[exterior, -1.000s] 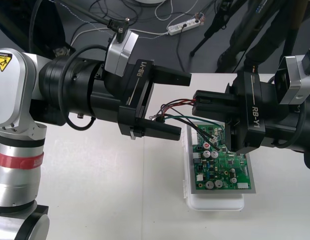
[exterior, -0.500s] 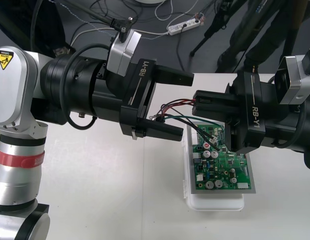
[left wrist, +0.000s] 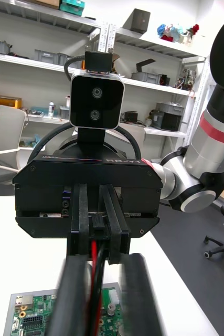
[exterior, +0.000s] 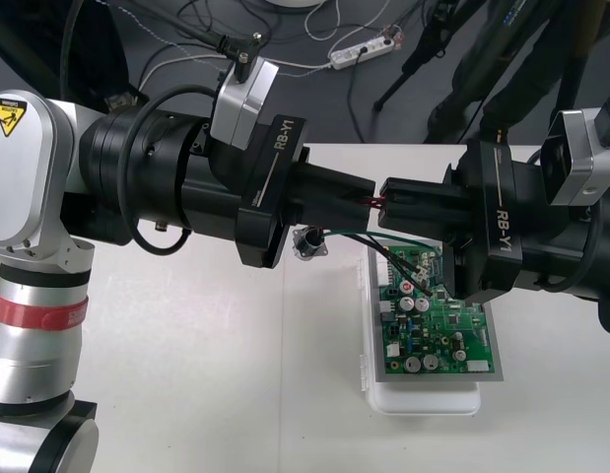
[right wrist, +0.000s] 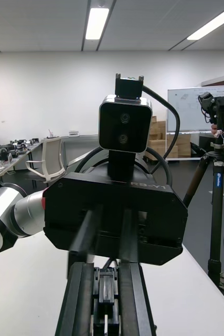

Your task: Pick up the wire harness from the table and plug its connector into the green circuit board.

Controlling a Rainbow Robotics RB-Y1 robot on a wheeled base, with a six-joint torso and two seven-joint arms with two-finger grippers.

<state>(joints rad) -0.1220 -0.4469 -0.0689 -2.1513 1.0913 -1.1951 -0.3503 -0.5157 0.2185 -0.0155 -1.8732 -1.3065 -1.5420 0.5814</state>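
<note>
- While both arms meet in the air over the plain light bench [exterior: 186,384], I read this as a mid-air handover of the small wire harness of thin red, black and green wires [exterior: 356,234], with the insertion not yet begun.
- My right hand [exterior: 391,197], black-fingered and reaching in from the right, is clenched on the harness's small black plug [left wrist: 97,227]. The left wrist view shows the plug nipped between its two fingers, with the red wire [left wrist: 93,262] running out of it.
- My left hand [exterior: 362,192] faces it tip to tip and is still closing on the wires just beside the plug. Its own fingers [left wrist: 72,299] stand near the middle with the red and black wires between them.
- The round metal socket with its flange [exterior: 309,242] dangles below the left hand, and the green wire runs from it toward the right hand.
- The green circuit board [exterior: 438,320] lies on its white base [exterior: 423,399], under and just beside the right hand; I see no part of the harness seated in it.
- Next, I judge, one hand must release so the other can carry the plug down. The plug has to be squared to its mating connector on the board and lowered straight, with the slack wires and socket held off the components.
- Once both hands are clenched, pulling apart could strain the thin wires at the plug.
</note>
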